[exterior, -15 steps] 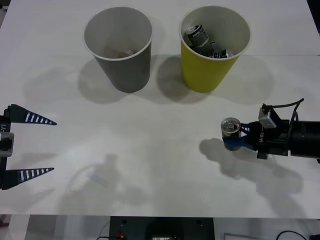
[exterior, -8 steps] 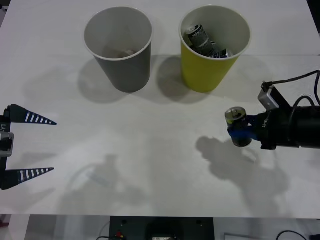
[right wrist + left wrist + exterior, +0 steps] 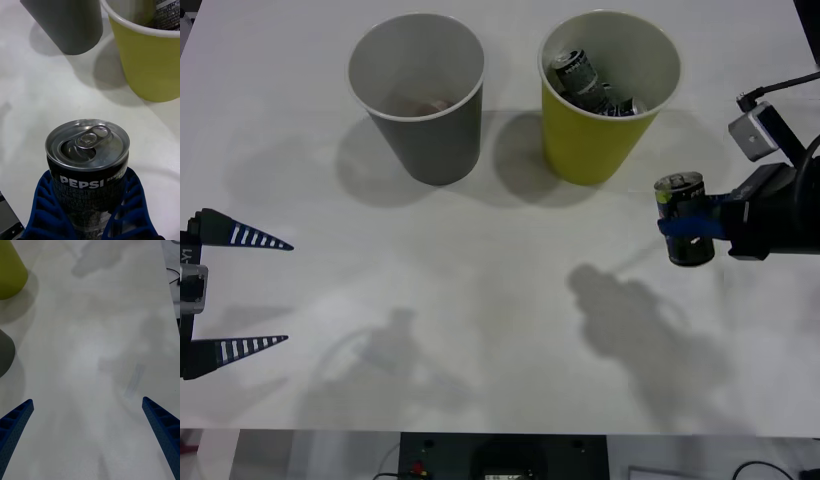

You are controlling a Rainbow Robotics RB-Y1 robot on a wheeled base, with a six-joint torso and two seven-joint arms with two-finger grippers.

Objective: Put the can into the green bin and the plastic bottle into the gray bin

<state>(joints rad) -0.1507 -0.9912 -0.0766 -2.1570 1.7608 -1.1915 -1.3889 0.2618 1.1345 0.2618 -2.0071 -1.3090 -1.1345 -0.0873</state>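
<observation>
The white table (image 3: 500,330) carries two large cup-shaped bins standing upright side by side at its far edge, close together but not touching. The gray bin (image 3: 420,110) is on the left, with a brownish patch of something at its bottom that cannot be made out. The green bin (image 3: 605,120) on the right already holds several dark cans (image 3: 580,80) lying jumbled inside. Both bins have white insides and rolled rims.

The right gripper (image 3: 692,228) is raised above the table near the right edge, just beside the green bin's lower right flank and below its rim level in the front view. Its blue ribbed fingers (image 3: 45,210) are clamped around the Pepsi can (image 3: 88,165), which stands nearly upright, silver top and pull tab facing up. The can casts a shadow on the table to its lower left.

The left gripper (image 3: 235,290) hovers at the table's left edge, well apart from both bins, fingers spread wide and holding nothing.
</observation>
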